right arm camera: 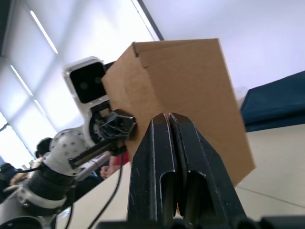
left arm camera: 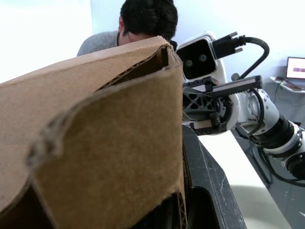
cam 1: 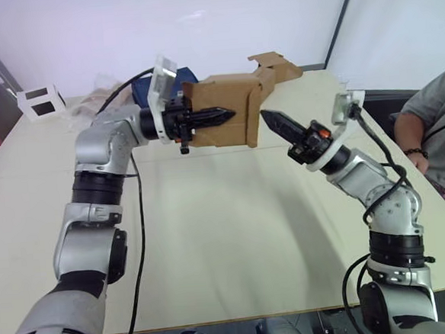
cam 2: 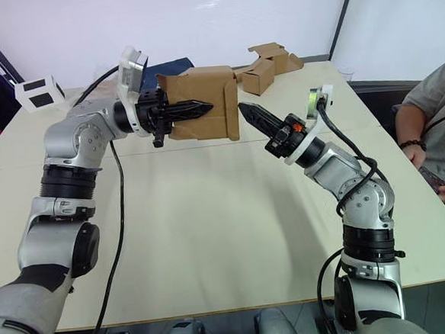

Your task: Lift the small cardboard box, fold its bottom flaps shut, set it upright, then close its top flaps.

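Right gripper point(cam 2: 243, 107): closest to the camera, fingers pressed together with nothing between them, tip just beside the box's right end; can't tell if it's actually touching.
Left gripper point(cam 1: 230, 114): clamped on the small cardboard box point(cam 1: 222, 110), one black finger lying across the near wall.
Small cardboard box: held up in the air well above the table point(cam 1: 235, 235), roughly mid-table between the two arms, lying on its side.
Person point(cam 1: 434, 129): sitting at the table's right edge, grey sleeve and a wristband.
Other brown box point(cam 2: 265, 66): farther back on the table, flaps sticking up.
White cube thing point(cam 1: 41, 102): far left corner.
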Robot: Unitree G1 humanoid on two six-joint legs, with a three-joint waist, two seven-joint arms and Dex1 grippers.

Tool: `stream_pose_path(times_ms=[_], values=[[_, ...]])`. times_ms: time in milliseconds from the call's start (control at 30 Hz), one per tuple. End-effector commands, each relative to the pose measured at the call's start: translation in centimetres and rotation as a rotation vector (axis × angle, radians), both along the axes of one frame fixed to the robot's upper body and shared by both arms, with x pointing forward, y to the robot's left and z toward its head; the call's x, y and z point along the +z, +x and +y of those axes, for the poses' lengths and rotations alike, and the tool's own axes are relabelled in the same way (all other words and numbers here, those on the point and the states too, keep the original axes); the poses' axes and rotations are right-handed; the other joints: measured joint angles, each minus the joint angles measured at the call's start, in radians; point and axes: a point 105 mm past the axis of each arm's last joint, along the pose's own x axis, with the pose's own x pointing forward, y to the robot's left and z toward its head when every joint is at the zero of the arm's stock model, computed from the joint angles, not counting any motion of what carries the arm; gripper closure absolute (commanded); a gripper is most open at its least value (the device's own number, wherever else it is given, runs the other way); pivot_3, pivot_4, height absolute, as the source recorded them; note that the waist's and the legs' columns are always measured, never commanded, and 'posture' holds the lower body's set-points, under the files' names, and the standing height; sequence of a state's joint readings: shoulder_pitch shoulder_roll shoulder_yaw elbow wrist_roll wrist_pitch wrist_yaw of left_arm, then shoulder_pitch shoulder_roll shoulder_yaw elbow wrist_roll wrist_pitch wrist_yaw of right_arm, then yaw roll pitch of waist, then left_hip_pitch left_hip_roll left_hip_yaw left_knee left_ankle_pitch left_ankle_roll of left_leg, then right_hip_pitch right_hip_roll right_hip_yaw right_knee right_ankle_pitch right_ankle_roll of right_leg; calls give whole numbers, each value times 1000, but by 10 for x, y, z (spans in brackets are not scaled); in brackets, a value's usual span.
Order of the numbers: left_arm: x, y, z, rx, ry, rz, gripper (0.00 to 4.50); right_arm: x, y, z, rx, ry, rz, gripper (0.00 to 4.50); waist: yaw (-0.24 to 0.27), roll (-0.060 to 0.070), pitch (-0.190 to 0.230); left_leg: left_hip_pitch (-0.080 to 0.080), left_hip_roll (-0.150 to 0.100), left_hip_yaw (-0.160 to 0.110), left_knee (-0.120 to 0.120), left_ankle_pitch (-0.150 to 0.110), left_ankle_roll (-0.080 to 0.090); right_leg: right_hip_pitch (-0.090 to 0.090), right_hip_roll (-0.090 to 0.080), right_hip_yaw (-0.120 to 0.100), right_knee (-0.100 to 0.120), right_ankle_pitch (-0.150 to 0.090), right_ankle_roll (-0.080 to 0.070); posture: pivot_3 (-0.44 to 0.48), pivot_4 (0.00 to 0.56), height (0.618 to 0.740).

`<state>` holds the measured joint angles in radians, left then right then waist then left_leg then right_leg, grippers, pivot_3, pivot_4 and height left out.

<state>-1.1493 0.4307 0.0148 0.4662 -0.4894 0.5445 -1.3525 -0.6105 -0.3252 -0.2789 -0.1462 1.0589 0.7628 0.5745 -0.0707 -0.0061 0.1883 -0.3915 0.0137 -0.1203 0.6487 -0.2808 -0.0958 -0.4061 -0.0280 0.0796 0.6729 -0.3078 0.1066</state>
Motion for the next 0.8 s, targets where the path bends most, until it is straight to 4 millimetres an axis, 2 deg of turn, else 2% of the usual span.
stream_pose_path(times_ms=[33,100,167,433,733,800], values=[[22,-8,1,-31,-33,-45,4500,11,-9,4,29,30,-44,3965,0,0,0,0,0,0,0,0,0,0,0,0,0,0,0,0,150,740],[23,-10,2,-39,-41,-32,4500,9,-9,5,30,34,-33,3446,-1,0,0,0,0,0,0,0,0,0,0,0,0,0,0,0,150,740],[25,-11,4,-50,-51,-15,4500,8,-10,5,41,40,-26,2620,0,0,0,0,0,0,0,0,0,0,0,0,0,0,0,0,150,740],[34,-17,10,-77,-86,13,4500,9,-10,-1,62,133,5,2620,0,0,0,0,0,0,0,0,0,0,0,0,0,0,0,0,150,740],[33,-20,10,-91,-88,28,4500,9,-14,-7,85,217,35,2620,-1,0,0,0,0,0,0,0,0,0,0,0,0,0,0,0,150,740],[33,-21,10,-95,-85,29,4500,8,-14,-7,80,217,37,3007,-1,0,0,0,0,0,0,0,0,0,0,0,0,0,0,0,150,740]])
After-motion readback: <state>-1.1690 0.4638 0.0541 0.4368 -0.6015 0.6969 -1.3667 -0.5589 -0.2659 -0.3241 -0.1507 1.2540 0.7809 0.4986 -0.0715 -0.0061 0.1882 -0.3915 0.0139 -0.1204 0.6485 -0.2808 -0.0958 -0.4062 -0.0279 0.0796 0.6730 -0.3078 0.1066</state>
